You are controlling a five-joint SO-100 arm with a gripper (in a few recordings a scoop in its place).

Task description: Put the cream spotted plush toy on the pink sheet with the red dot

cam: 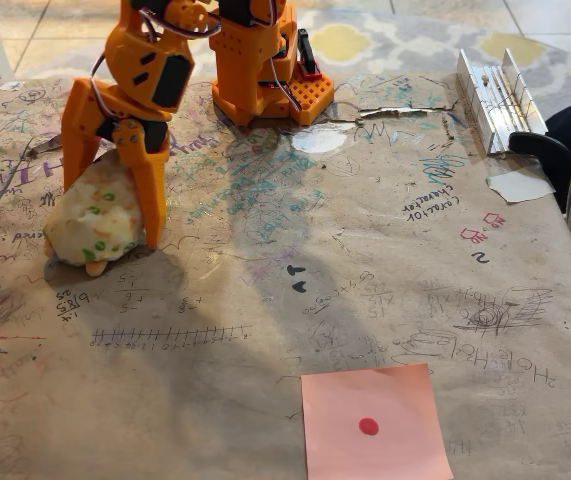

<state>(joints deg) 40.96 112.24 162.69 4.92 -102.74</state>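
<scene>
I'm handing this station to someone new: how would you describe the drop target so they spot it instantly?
Start at the brown scribbled paper covering the table and go to its near edge, right of centre in the fixed view. There lies the pink sheet with the red dot, flat and square. Unlike the white paper scrap at the right edge, it is salmon-pink with a red centre mark.

From my seat at the fixed view, the orange arm [215, 50] is cut off by the top edge, so I can't see its upper joints. The gripper [105, 205] straddles the cream spotted plush toy [93, 225], hiding its top and back; I can't make out any face or tag. The pink sheet with the red dot [373, 424] runs past the bottom edge.
</scene>
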